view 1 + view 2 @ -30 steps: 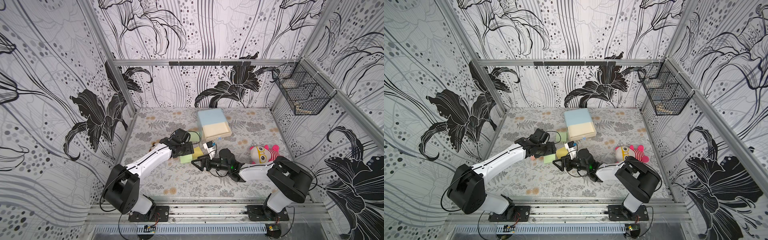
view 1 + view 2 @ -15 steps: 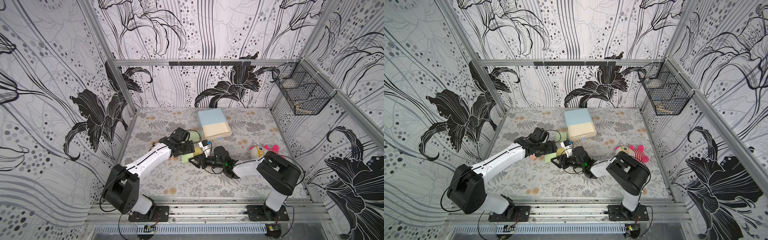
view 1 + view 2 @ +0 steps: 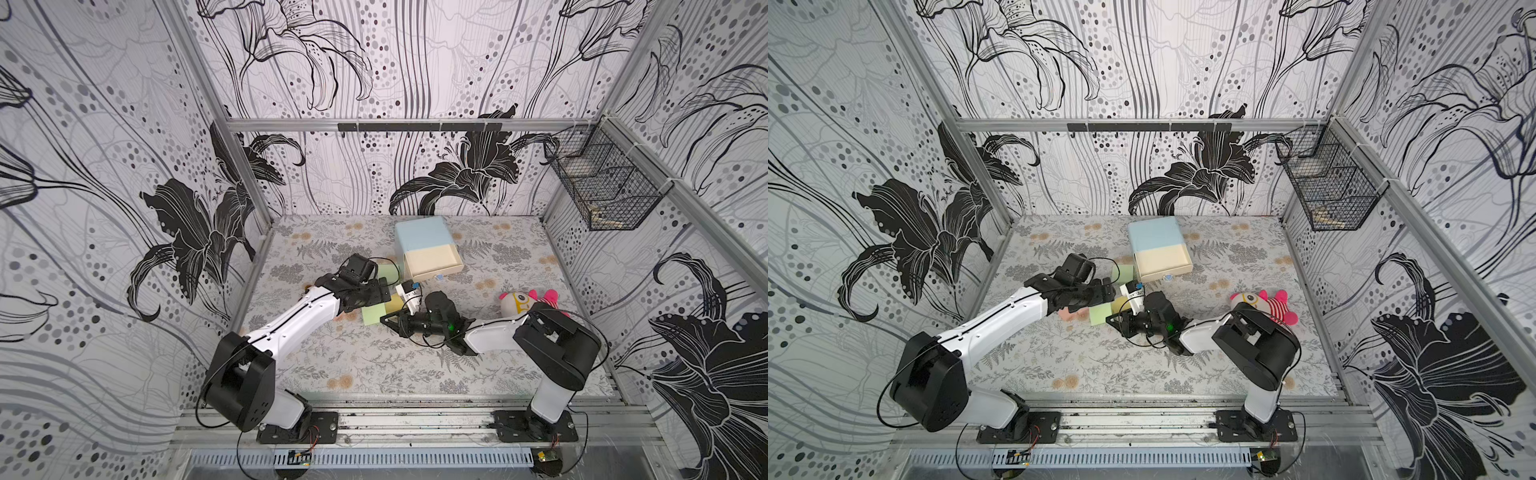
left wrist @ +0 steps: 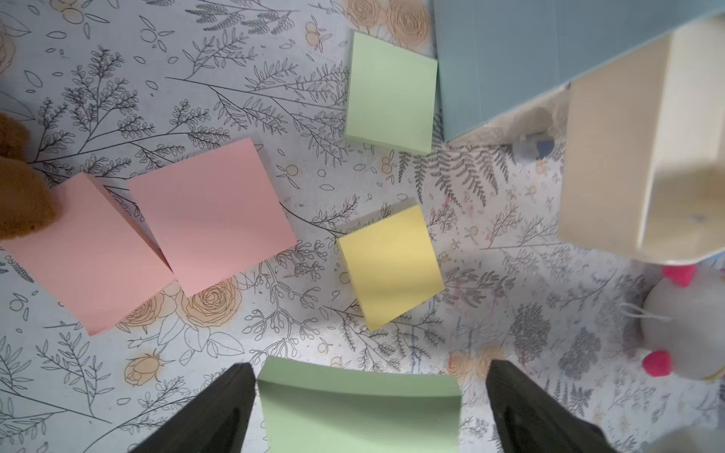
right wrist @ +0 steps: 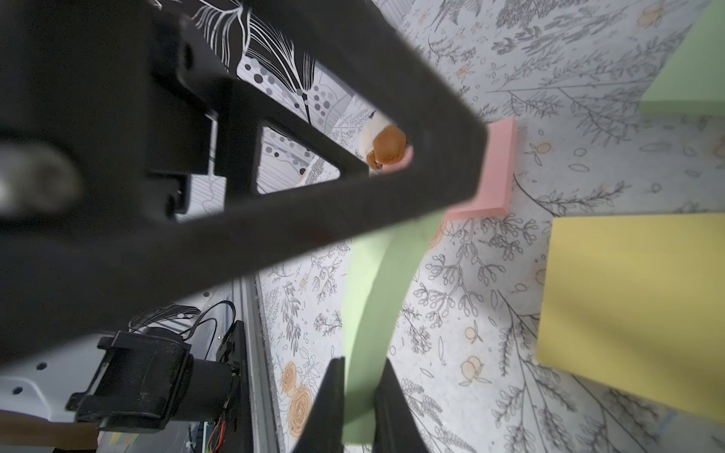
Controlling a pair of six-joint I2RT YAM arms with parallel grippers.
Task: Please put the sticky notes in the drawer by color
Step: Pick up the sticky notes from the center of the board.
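Sticky notes (image 4: 212, 211) lie scattered on the floral table (image 4: 117, 98), just left of and nearer than the light blue mini chest (image 3: 419, 232), whose cream drawer (image 3: 434, 259) stands pulled out. One pastel green square pad (image 4: 359, 412) is pinched at its edge by the right tool (image 5: 361, 361). The left tool (image 4: 368, 362) straddles it, spread wide. This looks like a handover. Next, the left tool must clear before the pad travels to the drawer.

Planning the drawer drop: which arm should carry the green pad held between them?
Right. The right fingers are shut on the green pad; the left fingers stand open around it, gripping nothing.
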